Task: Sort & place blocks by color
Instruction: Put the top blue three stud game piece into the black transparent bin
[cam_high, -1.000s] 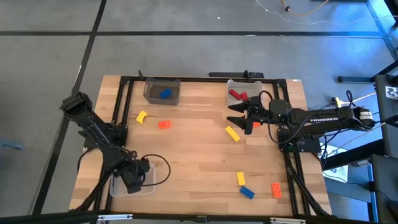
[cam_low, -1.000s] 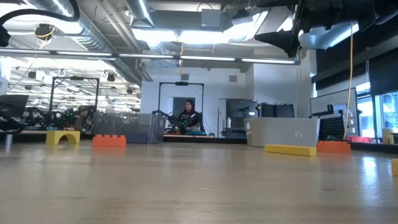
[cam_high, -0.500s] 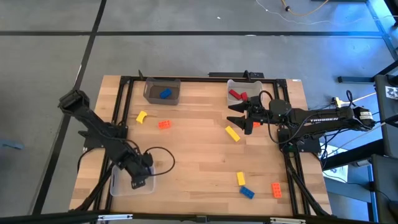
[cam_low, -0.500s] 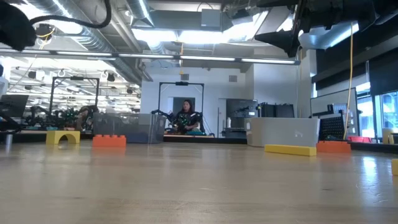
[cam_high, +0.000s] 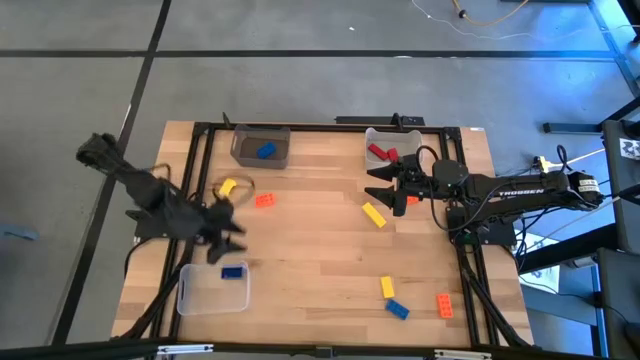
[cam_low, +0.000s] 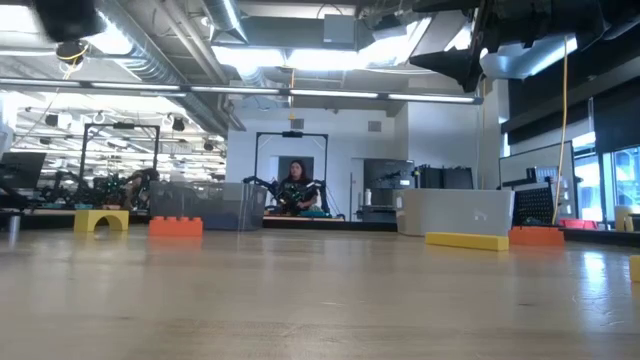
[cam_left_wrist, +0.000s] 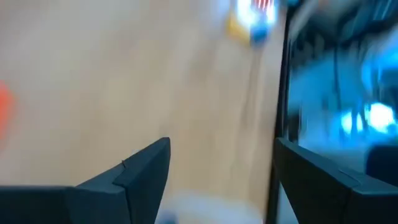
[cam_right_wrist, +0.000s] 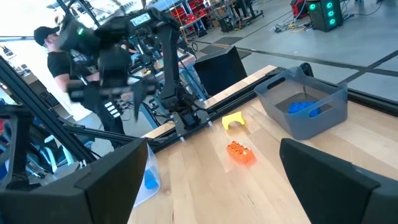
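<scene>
My left gripper (cam_high: 228, 232), fingers spread and empty, has the orange brick (cam_high: 265, 200) nearest, at one o'clock

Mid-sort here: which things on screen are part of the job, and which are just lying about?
Job: yellow arch block, orange block, long yellow block, blue block in the clear bin.
Lying about: floor cable, person beyond the table.

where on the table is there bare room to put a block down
Widest bare wood is the table's middle, between the orange block, the long yellow block and the near-left bin. It is crowded near the right gripper by the red-block bin, and in the near-right block cluster.
</scene>
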